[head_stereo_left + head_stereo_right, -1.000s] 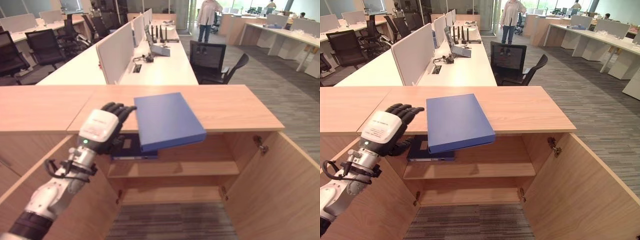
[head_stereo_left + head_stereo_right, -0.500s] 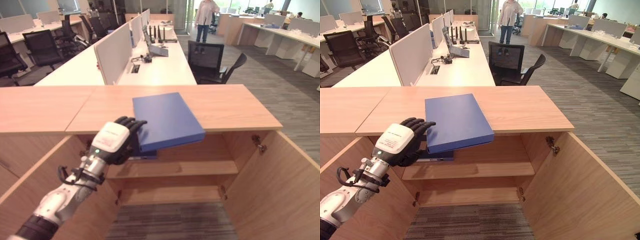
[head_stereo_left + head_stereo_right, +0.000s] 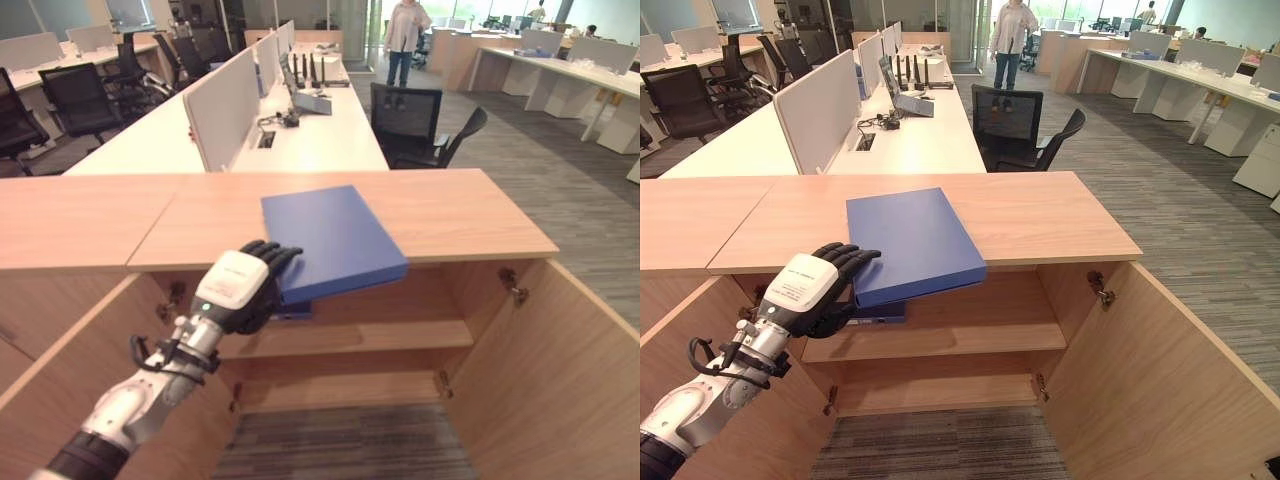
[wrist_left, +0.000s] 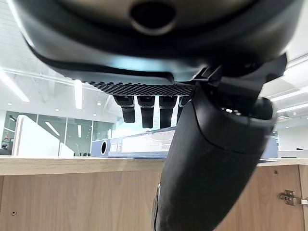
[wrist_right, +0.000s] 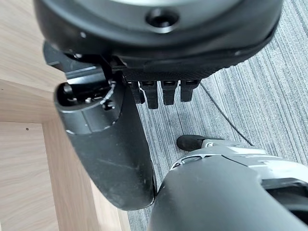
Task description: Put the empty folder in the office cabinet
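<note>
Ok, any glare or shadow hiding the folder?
Left eye view: even light, blue folder clear, cabinet shelf under it shaded. Left wrist view: bright ceiling lights leave the left robot hand dark. Right wrist view: no glare past the right robot hand.

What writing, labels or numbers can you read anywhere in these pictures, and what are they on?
There is no text that can be read.
Blue folder on the cabinet top: its cover is plain.
Spine label of the folder, in the left wrist view: faint lines, too blurred to read.
White cover on the left hand: a small mark, too small to read.
Right hand: nothing printed on it shows.
</note>
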`<state>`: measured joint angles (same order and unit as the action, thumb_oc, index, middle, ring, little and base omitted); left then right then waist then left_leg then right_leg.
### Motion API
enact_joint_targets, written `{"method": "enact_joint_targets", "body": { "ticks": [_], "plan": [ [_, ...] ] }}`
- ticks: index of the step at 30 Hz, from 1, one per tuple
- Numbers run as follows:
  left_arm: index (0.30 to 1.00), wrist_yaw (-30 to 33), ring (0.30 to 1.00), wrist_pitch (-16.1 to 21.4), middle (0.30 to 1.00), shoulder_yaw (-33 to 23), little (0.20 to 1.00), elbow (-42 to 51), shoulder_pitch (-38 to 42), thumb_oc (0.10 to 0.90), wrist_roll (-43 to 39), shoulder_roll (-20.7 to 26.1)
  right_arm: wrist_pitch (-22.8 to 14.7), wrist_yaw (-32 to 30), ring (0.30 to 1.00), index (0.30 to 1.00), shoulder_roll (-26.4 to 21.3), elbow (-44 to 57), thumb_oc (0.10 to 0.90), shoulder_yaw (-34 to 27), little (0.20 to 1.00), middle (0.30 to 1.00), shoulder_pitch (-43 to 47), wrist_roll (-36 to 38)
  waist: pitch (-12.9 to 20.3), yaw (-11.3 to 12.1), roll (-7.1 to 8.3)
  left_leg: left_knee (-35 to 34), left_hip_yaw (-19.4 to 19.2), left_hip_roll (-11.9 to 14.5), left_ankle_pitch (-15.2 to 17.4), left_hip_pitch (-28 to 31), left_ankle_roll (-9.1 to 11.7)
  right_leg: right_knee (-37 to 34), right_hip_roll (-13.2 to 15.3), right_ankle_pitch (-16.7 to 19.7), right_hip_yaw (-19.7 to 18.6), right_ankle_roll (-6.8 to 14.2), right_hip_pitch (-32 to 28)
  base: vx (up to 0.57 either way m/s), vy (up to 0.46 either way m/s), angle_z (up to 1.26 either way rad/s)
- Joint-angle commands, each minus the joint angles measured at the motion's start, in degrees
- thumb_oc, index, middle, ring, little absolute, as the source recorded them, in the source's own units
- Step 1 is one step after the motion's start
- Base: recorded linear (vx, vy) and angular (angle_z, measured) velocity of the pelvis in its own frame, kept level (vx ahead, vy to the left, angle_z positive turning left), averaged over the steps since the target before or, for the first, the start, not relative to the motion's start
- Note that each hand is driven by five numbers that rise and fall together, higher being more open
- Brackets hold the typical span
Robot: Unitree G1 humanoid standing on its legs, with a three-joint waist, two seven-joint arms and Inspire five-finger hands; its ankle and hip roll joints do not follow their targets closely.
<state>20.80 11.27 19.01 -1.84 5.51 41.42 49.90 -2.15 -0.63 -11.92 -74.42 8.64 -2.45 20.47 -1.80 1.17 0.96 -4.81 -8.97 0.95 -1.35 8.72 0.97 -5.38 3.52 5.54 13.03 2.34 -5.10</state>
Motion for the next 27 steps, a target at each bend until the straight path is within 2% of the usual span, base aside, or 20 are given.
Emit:
{"method": "enact_joint_targets", "body": {
  "ticks": [1,27],
  "plan": [
    [0.9,3.08,0.9,-0.43,0.9,-1.96,0.9,0.32,11.85,0.8,0.2,-1.16,-1.07,-0.75,0.9,0.9,-1.65,-1.61,0.8,1.93,0.9,0.9,1.97,0.62,0.45,-1.52,1.9,-0.19,0.57,-0.32,3.95,0.46,1.18,0.38,1.99,-2.57,0.62,5.06,-2.97,0.0,0.0,0.0],
    [0.9,2.55,0.9,-2.89,0.9,4.35,0.9,-8.45,18.48,0.8,1.68,-4.32,-0.79,-0.87,0.9,0.9,-2.23,-2.13,0.8,1.84,0.9,0.9,2.0,1.18,1.05,-3.21,1.88,-0.19,-0.64,-0.56,4.41,0.81,0.95,0.38,1.95,-2.37,-0.4,5.16,-2.74,0.0,-0.002,-0.03]
  ]
}}
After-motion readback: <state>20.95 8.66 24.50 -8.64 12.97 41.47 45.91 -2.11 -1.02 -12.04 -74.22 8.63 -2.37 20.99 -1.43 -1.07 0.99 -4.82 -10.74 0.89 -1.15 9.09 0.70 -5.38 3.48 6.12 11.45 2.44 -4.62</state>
